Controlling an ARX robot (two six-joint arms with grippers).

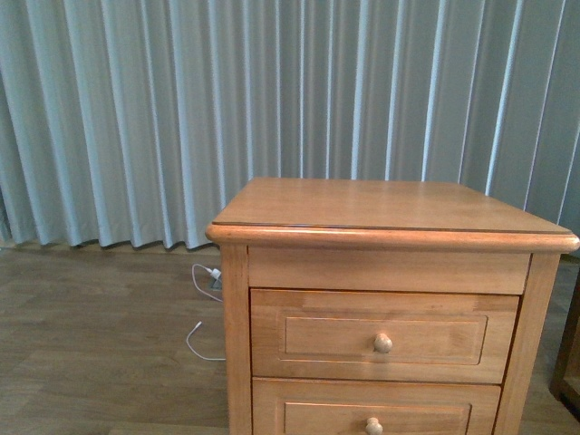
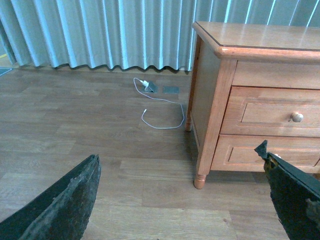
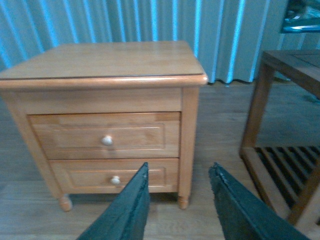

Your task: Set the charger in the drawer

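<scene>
No brand, label or legible writing shows on any surface. The honey-coloured wooden nightstand (image 1: 381,213) has a smooth, glossy top with a rounded moulded edge and turned feet. Its upper drawer (image 1: 381,333), with a recessed-panel front and a round wooden knob (image 1: 383,343), is fully closed; the similar lower drawer (image 1: 372,412) beneath it is closed too. The charger, a thin white cable with a white plug (image 2: 160,107), lies on the brown wood-plank floor (image 1: 100,335) left of the nightstand, near the pleated pale blue-grey curtain (image 1: 136,118). A dark wooden slatted side table (image 3: 285,150) stands right of the nightstand. The left hand (image 2: 180,200) has its dark, worn fingers spread wide, holding nothing. The right hand (image 3: 178,200) is parted moderately and likewise empty, facing the drawer fronts.
</scene>
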